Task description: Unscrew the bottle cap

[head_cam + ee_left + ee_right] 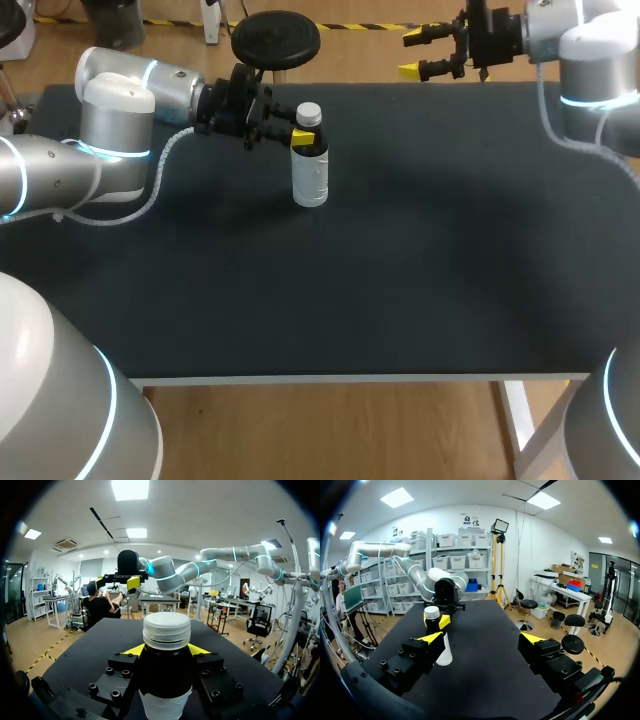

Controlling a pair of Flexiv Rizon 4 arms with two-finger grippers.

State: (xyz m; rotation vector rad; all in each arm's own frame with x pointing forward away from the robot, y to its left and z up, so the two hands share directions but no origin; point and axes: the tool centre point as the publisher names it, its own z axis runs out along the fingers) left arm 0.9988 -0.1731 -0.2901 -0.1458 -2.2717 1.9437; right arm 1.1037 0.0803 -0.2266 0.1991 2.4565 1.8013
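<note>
**Spotter:** What sits closest to your left wrist camera?

**Me:** The bottle (165, 680), right up against the lens, with its white cap (166, 630) above the dark neck. My left gripper (166, 652) is closed on it: a yellow tip presses each side of the shoulder, just under the cap. The bottle stands upright on the black table (400, 280), in the far left part.

**Spotter:** And the right arm?

**Me:** My right gripper (412, 54) hangs over the far right corner, well apart from the bottle. Its fingers are spread wide and hold nothing.

**Spotter:** So which step are we on?

**Me:** I'd call it the brace. The left side has the body pinned, the cap looks fully seated, and no twisting has begun.

**Spotter:** What does the next move ask of you?

**Me:** I'd bring the right gripper across and down over the cap, centred on it. I'd close only on the ribbed rim, above the left fingers, since there is little room between them and the cap. Then I'd turn it while the left grip stops the bottle from spinning.
</note>
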